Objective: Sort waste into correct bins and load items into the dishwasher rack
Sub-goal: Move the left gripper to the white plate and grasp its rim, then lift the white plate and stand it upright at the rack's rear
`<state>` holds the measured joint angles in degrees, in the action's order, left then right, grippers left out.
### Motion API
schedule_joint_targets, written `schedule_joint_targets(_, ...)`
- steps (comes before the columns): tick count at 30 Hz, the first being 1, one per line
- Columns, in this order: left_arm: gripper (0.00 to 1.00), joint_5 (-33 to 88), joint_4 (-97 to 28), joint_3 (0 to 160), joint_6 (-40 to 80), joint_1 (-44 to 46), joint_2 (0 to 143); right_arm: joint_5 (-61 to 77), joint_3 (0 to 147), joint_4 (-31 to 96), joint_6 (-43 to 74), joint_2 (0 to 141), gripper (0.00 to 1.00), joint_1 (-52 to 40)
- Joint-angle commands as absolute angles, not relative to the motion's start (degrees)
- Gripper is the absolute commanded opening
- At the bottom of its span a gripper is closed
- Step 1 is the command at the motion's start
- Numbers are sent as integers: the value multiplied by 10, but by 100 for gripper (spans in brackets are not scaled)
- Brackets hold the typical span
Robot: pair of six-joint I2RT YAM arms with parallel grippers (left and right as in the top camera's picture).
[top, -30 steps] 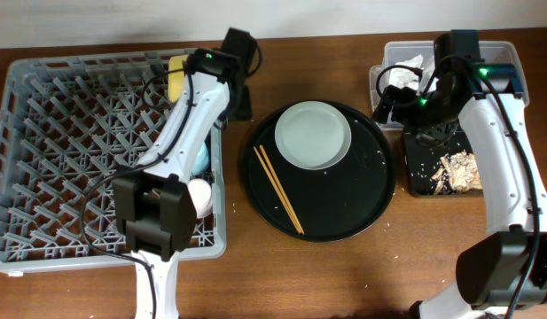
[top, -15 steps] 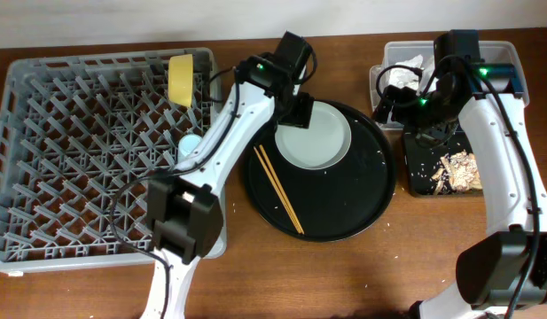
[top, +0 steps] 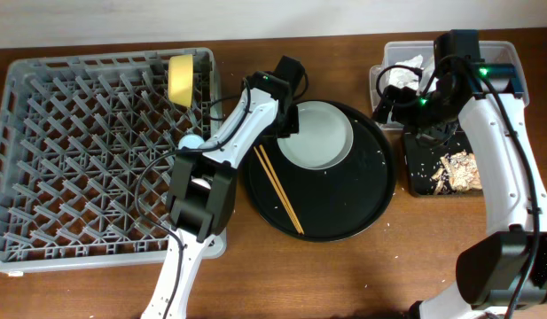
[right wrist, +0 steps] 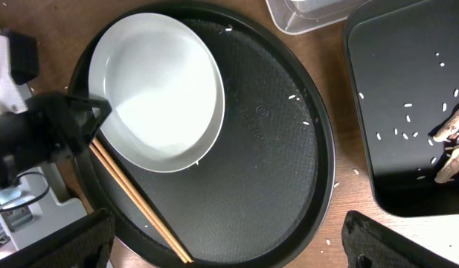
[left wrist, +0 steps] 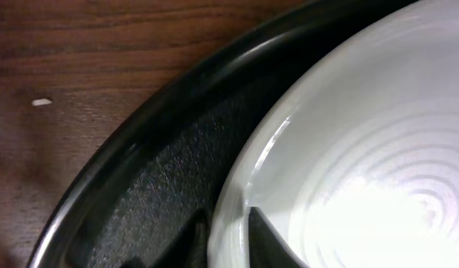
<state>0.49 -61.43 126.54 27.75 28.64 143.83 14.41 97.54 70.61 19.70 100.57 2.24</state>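
Observation:
A pale round plate (top: 319,135) lies at the back of the large round black tray (top: 362,208). My left gripper (top: 288,124) is shut on the plate's left rim. In the left wrist view one finger sits inside the plate (left wrist: 378,141) and one outside, with the rim between them at the gripper (left wrist: 228,227). Wooden chopsticks (top: 279,188) lie on the round tray's left part. My right gripper (top: 390,105) hangs open and empty at the round tray's right edge, high above the tray in its wrist view (right wrist: 229,246). The plate (right wrist: 158,89) and chopsticks (right wrist: 136,197) show there too.
The grey dishwasher rack (top: 78,159) fills the left, with a yellow bowl (top: 179,78) at its back right and a blue cup (top: 191,142) by its right wall. The clear tub (top: 406,51) holds a white napkin (top: 402,75). The black rectangular tray (top: 417,173) holds food scraps (top: 457,170).
My left arm swung from the rack's right side over to the plate and its jaws closed on the plate's left rim. The right arm has not moved.

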Motion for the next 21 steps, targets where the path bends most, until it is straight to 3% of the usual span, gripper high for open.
schedule_joint_targets(1, 1, 34, -615, 1265, 278, 289, 1473, 141, 973, 706, 197, 1008, 98, 18)
schedule_joint_targets(5, 1, 39, -643, 1312, 261, 287, 1470, 141, 973, 706, 198, 1008, 98, 18)
schedule_joint_targets(8, 1, 16, -767, 1547, 187, 287, 1468, 141, 973, 706, 198, 1008, 98, 18)
schedule_joint_targets(10, 1, -130, -891, 1790, 170, 283, 1468, 141, 973, 706, 197, 1008, 98, 18)
schedule_joint_targets(14, 1, -337, -962, 1797, 170, 224, 1377, 141, 973, 706, 198, 1008, 98, 18)
schedule_joint_targets(17, 1, -374, -967, 1797, 101, 150, 1310, 141, 973, 706, 197, 1008, 99, 18)
schedule_joint_targets(21, 1, -481, -967, 1787, 111, 66, 1228, 141, 973, 706, 197, 1008, 98, 18)
